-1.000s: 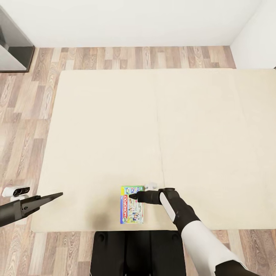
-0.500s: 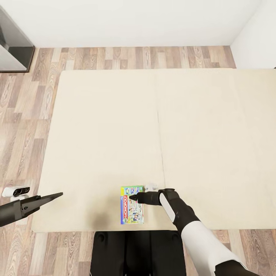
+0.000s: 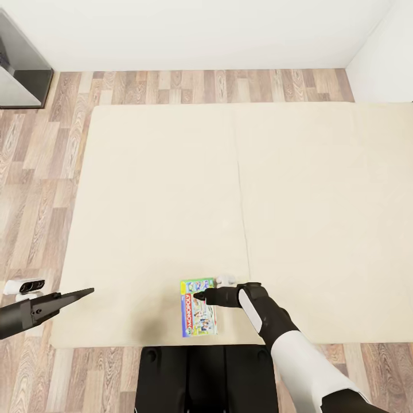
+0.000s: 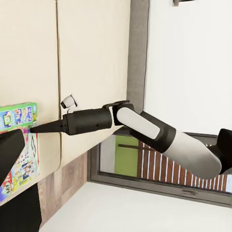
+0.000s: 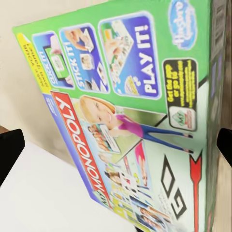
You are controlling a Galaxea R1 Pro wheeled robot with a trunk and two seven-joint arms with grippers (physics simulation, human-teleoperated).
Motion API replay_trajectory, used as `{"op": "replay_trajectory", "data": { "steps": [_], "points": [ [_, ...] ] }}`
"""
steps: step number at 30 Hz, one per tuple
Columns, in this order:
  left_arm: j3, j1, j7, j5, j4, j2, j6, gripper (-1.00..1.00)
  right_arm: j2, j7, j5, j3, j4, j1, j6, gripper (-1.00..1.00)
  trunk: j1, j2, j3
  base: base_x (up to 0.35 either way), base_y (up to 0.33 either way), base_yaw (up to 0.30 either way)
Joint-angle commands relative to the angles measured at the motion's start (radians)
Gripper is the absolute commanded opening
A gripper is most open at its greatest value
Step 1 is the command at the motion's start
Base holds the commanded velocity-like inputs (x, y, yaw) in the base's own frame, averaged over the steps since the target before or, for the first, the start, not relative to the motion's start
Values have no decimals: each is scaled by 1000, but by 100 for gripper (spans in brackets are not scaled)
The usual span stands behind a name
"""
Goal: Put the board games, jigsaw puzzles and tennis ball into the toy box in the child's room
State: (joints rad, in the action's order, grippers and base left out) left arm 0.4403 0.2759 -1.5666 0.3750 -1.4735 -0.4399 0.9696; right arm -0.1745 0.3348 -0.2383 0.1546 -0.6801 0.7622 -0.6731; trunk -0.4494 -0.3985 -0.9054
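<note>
A Monopoly board game box [image 3: 199, 314] with a green, blue and white lid lies flat on the cream bed [image 3: 160, 189], close to the bed's near edge. My right gripper [image 3: 198, 295] is low over the box's far end. In the right wrist view the lid [image 5: 130, 121] spans the space between the two fingers, which stand wide apart, so the gripper is open. My left gripper [image 3: 87, 292] hangs open beside the bed's near left corner, well left of the box. The box [image 4: 17, 140] and the right gripper [image 4: 33, 129] also show in the left wrist view.
Wood floor [image 3: 34, 172] runs round the bed's left and far sides. A dark cabinet [image 3: 17, 63] stands at the back left against the white wall. My own dark base [image 3: 201, 373] sits against the bed's near edge. A window [image 4: 140, 164] appears in the left wrist view.
The head view has shifted very slightly. Both grippers and the box keep their places.
</note>
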Motion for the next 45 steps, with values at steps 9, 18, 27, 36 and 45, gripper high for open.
{"op": "replay_trajectory", "data": {
  "steps": [9, 18, 27, 36, 45],
  "points": [
    [0, 0, -4, -1, 0, 0, 11, 100, 0, 1, -3, -1, -1, 0, -3, 100, -1, -2, -1, 0, 60, 0],
    [0, 0, -4, -1, 0, 0, 11, 100, 0, 0, -3, -2, 31, 0, -7, 100, -1, -2, -1, 0, 14, 0],
    [0, 0, -4, -1, 0, 0, 11, 100, 0, -1, -1, -3, 58, 0, -3, 100, -1, -2, -1, 0, 0, 0],
    [0, 0, -4, -1, 0, 0, 11, 100, 0, -1, -3, -2, 59, 0, -2, 100, -1, -2, -1, 0, 40, 0],
    [0, 0, -4, -1, 0, 0, 11, 100, 0, -2, -4, -1, 59, 0, -2, 100, -1, -2, -1, 0, 91, 0]
  ]
}}
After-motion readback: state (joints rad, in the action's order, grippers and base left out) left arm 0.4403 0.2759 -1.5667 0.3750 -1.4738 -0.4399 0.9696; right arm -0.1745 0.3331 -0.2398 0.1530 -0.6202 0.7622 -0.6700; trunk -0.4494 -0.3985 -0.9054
